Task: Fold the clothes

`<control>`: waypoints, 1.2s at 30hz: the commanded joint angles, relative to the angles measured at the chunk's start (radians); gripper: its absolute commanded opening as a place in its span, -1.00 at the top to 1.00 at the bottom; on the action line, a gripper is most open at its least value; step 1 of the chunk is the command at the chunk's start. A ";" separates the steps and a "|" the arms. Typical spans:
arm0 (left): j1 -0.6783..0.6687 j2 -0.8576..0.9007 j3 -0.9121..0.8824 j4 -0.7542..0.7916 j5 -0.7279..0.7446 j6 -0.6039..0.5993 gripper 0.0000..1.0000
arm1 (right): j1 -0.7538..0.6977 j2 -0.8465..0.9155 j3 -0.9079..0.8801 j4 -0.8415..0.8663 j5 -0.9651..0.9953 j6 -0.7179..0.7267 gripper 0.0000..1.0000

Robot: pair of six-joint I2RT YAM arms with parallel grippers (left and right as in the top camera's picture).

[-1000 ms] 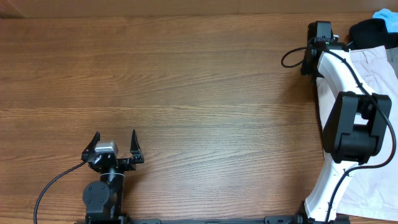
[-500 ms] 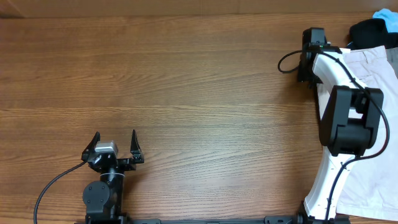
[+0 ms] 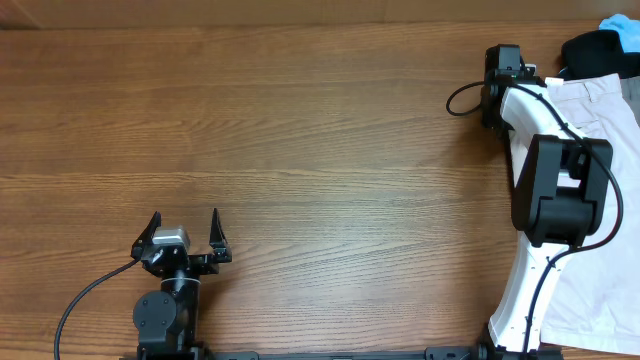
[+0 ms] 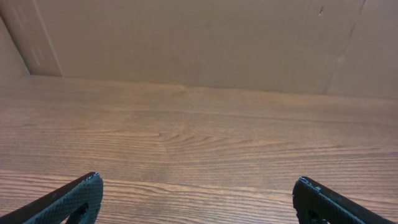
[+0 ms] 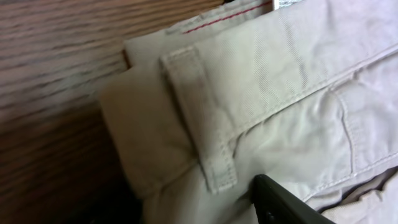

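The beige shorts [image 3: 600, 110] lie at the table's far right edge, partly under my right arm. In the right wrist view the waistband corner [image 5: 280, 74] with a belt loop [image 5: 199, 124] fills the frame, its cloth bunched between the fingers. My right gripper [image 3: 503, 75] sits at the shorts' upper left corner. One black finger shows against the cloth and the other is hidden under it, with the right gripper [image 5: 205, 199] still partly open at the waistband. My left gripper [image 3: 186, 225] rests open and empty near the front left, its two fingertips [image 4: 198, 186] wide apart over bare wood.
A black garment [image 3: 595, 50] and a blue item [image 3: 622, 25] lie at the back right corner, beyond the shorts. A cardboard wall [image 4: 199, 37] stands along the table's far edge. The brown wooden table [image 3: 300, 150] spreads to the left of the shorts.
My right gripper has moved down a little toward the shorts' waist corner. The left arm has not moved.
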State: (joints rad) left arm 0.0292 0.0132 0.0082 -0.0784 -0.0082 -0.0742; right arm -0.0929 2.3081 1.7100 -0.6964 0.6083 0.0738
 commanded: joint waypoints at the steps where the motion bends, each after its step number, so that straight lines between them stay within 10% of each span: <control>1: 0.011 -0.009 -0.003 0.001 0.005 0.015 -1.00 | -0.027 0.091 0.006 -0.002 0.002 -0.004 -0.24; 4: 0.011 -0.009 -0.003 0.001 0.005 0.015 -1.00 | -0.033 0.107 0.006 -0.001 0.016 -0.002 -0.16; 12: 0.011 -0.009 -0.003 0.001 0.005 0.015 -1.00 | -0.033 0.106 0.006 0.006 0.046 0.005 0.93; 36: 0.011 -0.009 -0.003 0.001 0.005 0.015 -1.00 | -0.034 -0.219 0.028 -0.072 0.018 0.192 0.80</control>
State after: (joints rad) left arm 0.0292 0.0132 0.0082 -0.0784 -0.0082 -0.0742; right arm -0.1226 2.1407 1.7340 -0.7769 0.6281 0.2527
